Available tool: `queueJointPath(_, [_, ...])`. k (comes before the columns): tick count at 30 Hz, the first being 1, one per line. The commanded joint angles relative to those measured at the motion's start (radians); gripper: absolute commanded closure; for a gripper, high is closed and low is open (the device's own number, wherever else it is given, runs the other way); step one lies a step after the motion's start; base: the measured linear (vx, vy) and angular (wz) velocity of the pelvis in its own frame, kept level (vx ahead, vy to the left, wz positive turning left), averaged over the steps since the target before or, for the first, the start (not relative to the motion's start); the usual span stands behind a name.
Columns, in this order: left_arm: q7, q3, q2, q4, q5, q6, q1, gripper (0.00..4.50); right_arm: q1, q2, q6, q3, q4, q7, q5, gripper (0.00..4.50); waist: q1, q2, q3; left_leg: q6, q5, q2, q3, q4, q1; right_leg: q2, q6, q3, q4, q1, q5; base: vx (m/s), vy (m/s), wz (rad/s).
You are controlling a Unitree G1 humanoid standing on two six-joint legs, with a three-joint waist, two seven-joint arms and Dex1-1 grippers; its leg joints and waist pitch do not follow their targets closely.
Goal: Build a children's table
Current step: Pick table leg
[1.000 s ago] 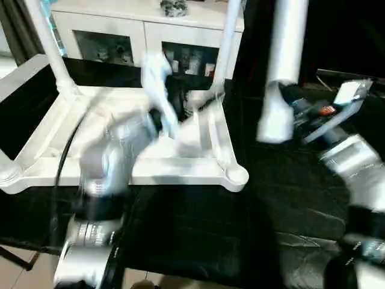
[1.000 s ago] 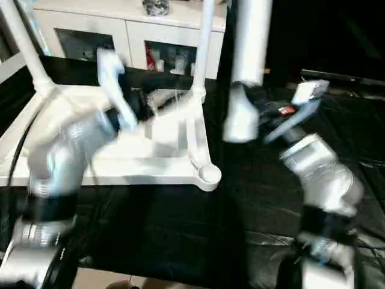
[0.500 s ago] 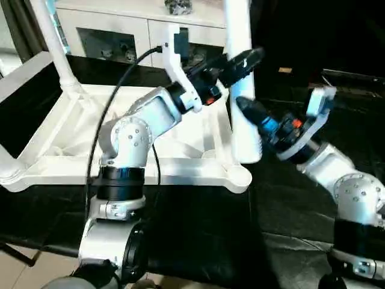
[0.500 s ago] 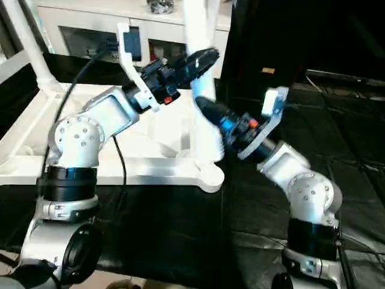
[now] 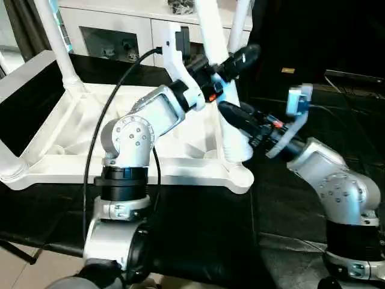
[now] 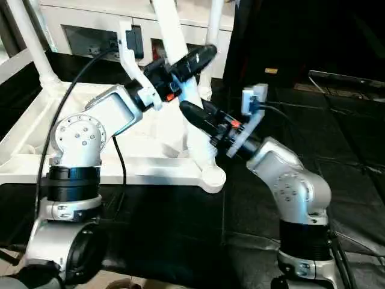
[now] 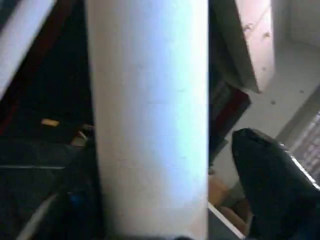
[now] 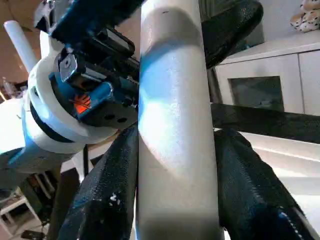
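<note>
The children's table lies upside down: a white ribbed tabletop (image 5: 180,170) on a black surface. White legs stand in its far left (image 5: 57,42), far right (image 5: 240,15) and near left (image 5: 6,158) corners. Another leg (image 5: 233,143) leans with its top to the left and its lower end just above the near right socket (image 5: 240,176). My right gripper (image 5: 233,117) is shut on this leg (image 8: 175,125), both fingers (image 8: 107,200) pressing its sides. Higher up, my left gripper (image 5: 225,66) stands open around the same leg (image 7: 150,125), a gap showing beside one finger (image 7: 270,175).
A white cabinet with glass doors (image 5: 114,33) stands behind the tabletop. A black cable (image 5: 102,120) loops from my left wrist down past the elbow. Black cloth (image 5: 198,229) covers the surface in front and to the right.
My right arm has swung the leg down and left from high on the right to the near right corner, now tilted. My left gripper has come around its upper part.
</note>
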Motion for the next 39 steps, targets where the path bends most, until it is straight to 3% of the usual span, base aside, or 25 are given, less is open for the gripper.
queueJointPath(1, [0.045, 0.001, -0.016, -0.019, 0.013, -0.017, -0.028, 1.2, -0.006, -0.003, -0.021, 0.025, -0.024, -0.002, -0.023, 2.65, -0.002, -0.004, -0.071, -0.001, -0.036, 0.03, -0.009, -0.064, 0.011, -0.072, -0.19, 0.041, -0.066, 0.056, 0.063, 0.0, 0.0, 0.0])
queueJointPath(4, [0.123, 0.01, -0.026, -0.009, 0.04, -0.02, -0.038, 1.29, -0.003, -0.011, -0.053, 0.049, -0.02, -0.012, -0.066, 2.65, -0.003, -0.004, -0.072, -0.001, -0.029, 0.03, -0.01, -0.063, 0.01, -0.072, -0.189, 0.041, -0.064, 0.058, 0.083, 0.0, 0.0, 0.0])
queueJointPath(5, [0.16, 0.009, -0.03, -0.005, 0.062, -0.014, -0.039, 1.54, -0.007, -0.011, -0.073, 0.062, -0.015, -0.032, -0.099, 2.65, -0.003, -0.004, -0.072, -0.002, -0.028, 0.03, -0.01, -0.062, 0.009, -0.071, -0.184, 0.041, -0.064, 0.057, 0.085, 0.0, 0.0, 0.0])
queueJointPath(12, [0.276, 0.017, -0.065, 0.003, 0.097, -0.024, -0.029, 2.09, -0.022, -0.009, -0.139, 0.113, -0.004, -0.082, -0.191, 2.65, -0.004, -0.007, -0.072, -0.001, -0.024, 0.029, -0.01, -0.061, 0.01, -0.071, -0.182, 0.042, -0.064, 0.057, 0.088, 0.0, 0.0, 0.0])
queueJointPath(18, [0.341, 0.043, -0.099, 0.008, 0.09, -0.044, -0.02, 2.55, -0.032, -0.001, -0.154, 0.124, 0.007, -0.105, -0.22, 2.65, -0.004, -0.007, -0.072, 0.004, -0.026, 0.028, -0.01, -0.061, 0.011, -0.07, -0.184, 0.042, -0.064, 0.056, 0.086, 0.0, 0.0, 0.0])
queueJointPath(24, [0.376, 0.059, -0.111, 0.008, 0.086, -0.056, -0.026, 2.66, -0.032, 0.001, -0.168, 0.135, 0.019, -0.109, -0.232, 2.65, -0.004, -0.009, -0.072, 0.009, -0.017, 0.028, -0.009, -0.06, 0.011, -0.07, -0.188, 0.042, -0.061, 0.056, 0.102, 0.0, 0.0, 0.0])
queueJointPath(25, [0.383, 0.061, -0.112, 0.009, 0.08, -0.057, -0.027, 2.66, -0.033, 0.003, -0.171, 0.138, 0.022, -0.106, -0.231, 2.09, -0.004, -0.01, -0.073, 0.011, -0.016, 0.028, -0.009, -0.059, 0.011, -0.07, -0.188, 0.043, -0.061, 0.057, 0.106, 0.0, 0.0, 0.0])
queueJointPath(26, [0.385, 0.06, -0.111, 0.01, 0.08, -0.06, -0.027, 2.67, -0.034, 0.002, -0.173, 0.14, 0.024, -0.106, -0.234, 1.95, -0.004, -0.01, -0.072, 0.012, -0.015, 0.028, -0.009, -0.059, 0.01, -0.07, -0.188, 0.042, -0.061, 0.057, 0.106, 0.0, 0.0, 0.0])
queueJointPath(31, [0.35, 0.031, -0.059, 0.031, 0.12, -0.089, -0.03, 2.68, -0.025, 0.007, -0.133, 0.127, 0.015, -0.059, -0.174, 1.61, -0.004, -0.012, -0.073, 0.021, -0.01, 0.028, -0.009, -0.058, 0.011, -0.07, -0.183, 0.043, -0.06, 0.057, 0.11, 0.0, 0.0, 0.0])
queueJointPath(35, [0.274, -0.019, 0.026, 0.042, 0.168, -0.108, -0.04, 2.68, -0.018, -0.025, -0.136, 0.132, 0.005, -0.051, -0.193, 1.39, -0.002, -0.005, -0.073, 0.018, -0.018, 0.029, -0.011, -0.06, 0.013, -0.07, -0.172, 0.042, -0.061, 0.054, 0.101, 0.0, 0.0, 0.0])
queueJointPath(37, [0.23, -0.041, 0.06, 0.044, 0.165, -0.097, -0.045, 2.68, -0.026, -0.058, -0.139, 0.139, 0.013, -0.039, -0.213, 1.14, -0.002, -0.007, -0.074, 0.003, -0.012, 0.029, -0.011, -0.06, 0.014, -0.069, -0.174, 0.041, -0.059, 0.055, 0.106, 0.0, 0.0, 0.0])
queueJointPath(39, [0.134, -0.081, 0.112, 0.044, 0.153, -0.073, -0.052, 2.68, -0.047, -0.104, -0.063, 0.119, 0.026, -0.025, -0.188, 1.06, 0.0, -0.005, -0.074, -0.001, -0.009, 0.026, -0.009, -0.06, 0.016, -0.067, -0.176, 0.042, -0.058, 0.055, 0.109, 0.0, 0.0, 0.0])
